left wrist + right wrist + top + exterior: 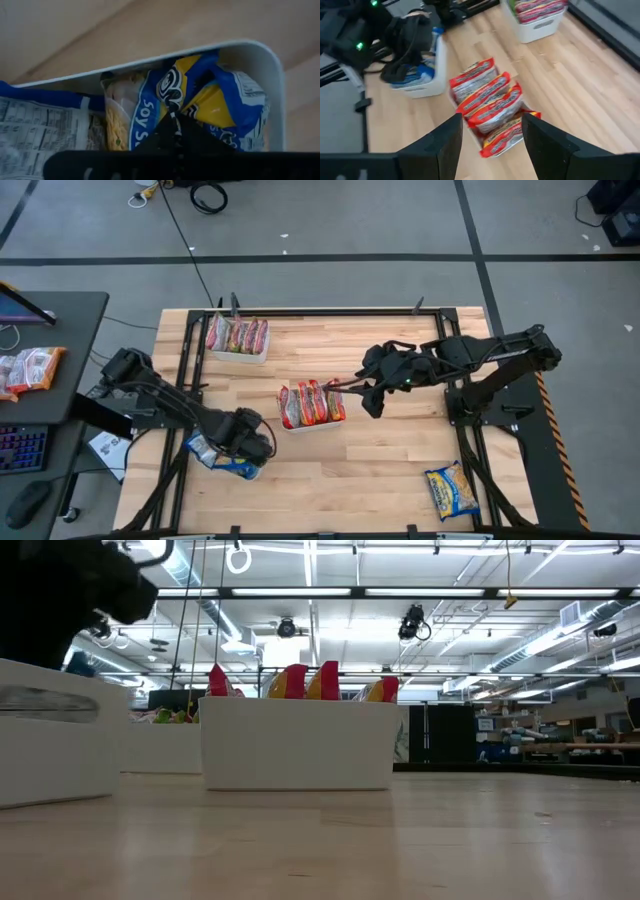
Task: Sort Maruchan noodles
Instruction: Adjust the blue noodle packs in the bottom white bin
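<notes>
Start at your left: the left gripper (243, 442) is down inside the near-left white tray (205, 460), which holds the blue-and-yellow Soy Sauce packets (200, 95). Its wrist view looks straight onto crumpled blue wrappers against the tray wall, and its fingers are closed. You look to be either seating a blue packet or letting go of it; before lifting, check that nothing rides up with the fingers.

Moving right, the back tray (240, 352) is filled with red-orange packets (237, 334) standing on edge. The middle tray (314, 424) holds another row of red-orange packets (487, 102), upright and packed close.

The right gripper (372, 402) hovers just beside that middle tray's right end, fingers (445, 145) spread apart with nothing between them. It seems finished there, so its next job is probably the one loose packet: the blue-and-yellow packet (452, 491) lying flat on the table near the front-right corner, well apart from every tray. You will need to swing the right arm toward the near edge and pinch the flat wrapper by an edge.
</notes>
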`<state>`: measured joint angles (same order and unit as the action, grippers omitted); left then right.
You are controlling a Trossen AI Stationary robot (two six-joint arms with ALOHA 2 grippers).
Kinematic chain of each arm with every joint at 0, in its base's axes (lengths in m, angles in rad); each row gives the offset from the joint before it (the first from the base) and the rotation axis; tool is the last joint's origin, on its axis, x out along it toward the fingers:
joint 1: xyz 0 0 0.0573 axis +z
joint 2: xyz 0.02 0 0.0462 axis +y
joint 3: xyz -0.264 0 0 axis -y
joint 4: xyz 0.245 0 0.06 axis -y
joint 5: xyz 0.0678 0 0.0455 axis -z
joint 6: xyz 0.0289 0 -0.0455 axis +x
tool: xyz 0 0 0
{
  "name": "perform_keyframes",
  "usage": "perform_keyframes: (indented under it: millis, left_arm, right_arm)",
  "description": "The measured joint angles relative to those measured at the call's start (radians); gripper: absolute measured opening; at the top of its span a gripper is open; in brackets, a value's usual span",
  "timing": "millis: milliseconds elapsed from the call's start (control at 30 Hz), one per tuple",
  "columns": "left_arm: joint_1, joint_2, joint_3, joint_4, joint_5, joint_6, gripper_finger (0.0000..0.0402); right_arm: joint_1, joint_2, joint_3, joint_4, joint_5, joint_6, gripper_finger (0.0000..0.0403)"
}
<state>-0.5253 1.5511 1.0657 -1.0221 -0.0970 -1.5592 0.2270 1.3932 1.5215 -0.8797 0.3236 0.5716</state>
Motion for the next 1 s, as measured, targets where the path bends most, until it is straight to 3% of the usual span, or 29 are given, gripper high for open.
perform_keyframes:
  millis: [233,367,533,667,833,1000]
  left_arm:
    - [-0.045,-0.121,-0.076,0.101,-0.141,-0.002,0.0005]
    - [-0.056,-0.228,-0.241,0.299,-0.181,-0.048,0.0003]
    - [-0.081,-0.32,-0.422,0.597,-0.354,-0.111,0.0003]
    - [-0.083,-0.318,-0.468,0.724,-0.452,-0.123,0.0007]
    - [-0.079,-0.304,-0.468,0.751,-0.608,-0.128,0.0012]
    - [-0.06,-0.304,-0.468,0.718,-0.609,-0.075,0.0014]
  right_arm:
    - [0.023,-0.025,0.0,-0.002,-0.07,-0.032,0.0208]
    - [0.026,-0.027,0.0,0.011,-0.154,-0.06,0.0208]
    - [0.027,-0.027,0.0,0.037,-0.25,-0.09,0.0208]
    - [0.027,-0.032,0.0,0.041,-0.168,-0.05,0.0211]
    - [0.019,-0.034,0.0,0.037,0.079,0.05,0.022]
    - [0.041,-0.032,-0.051,0.073,0.238,0.202,0.0222]
